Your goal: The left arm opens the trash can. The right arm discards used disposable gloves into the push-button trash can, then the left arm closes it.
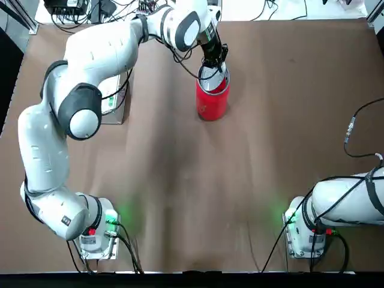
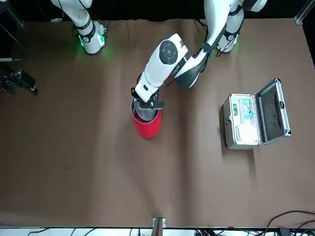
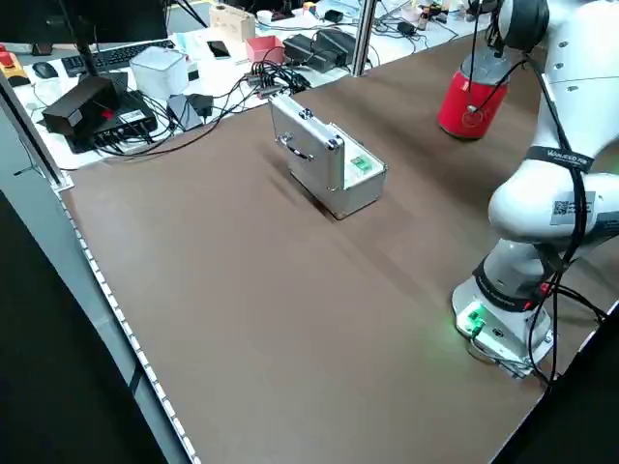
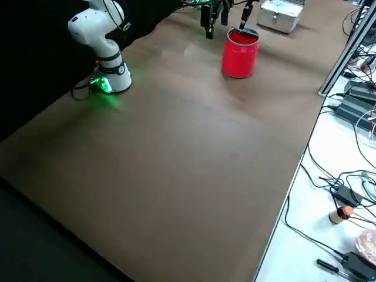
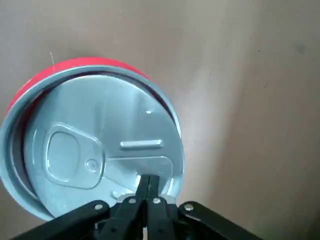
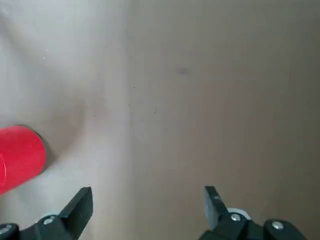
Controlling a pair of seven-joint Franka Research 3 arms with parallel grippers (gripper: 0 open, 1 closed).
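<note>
On the brown bench (image 1: 252, 180), the trash can (image 1: 212, 99) is taken as the landmark; it stands upright toward the far side, away from the arm bases. The left arm (image 1: 72, 120) is stretched from its base, near the bench's front edge, out over the trash can. The right arm (image 1: 348, 201) is folded back by its own base, well apart from the trash can. A silver metal case (image 2: 253, 118) is seen open on the bench, well to the trash can's left on the robot's own side. The left tool (image 5: 148, 184) is set on the trash can's silver lid (image 5: 95, 150), at the rim, with its fingers pressed together and nothing between them. The lid is seen tilted inside the grey rim. The right tool (image 6: 148, 205) is held with its fingers wide apart and empty, above bare bench, the trash can off to one side.
</note>
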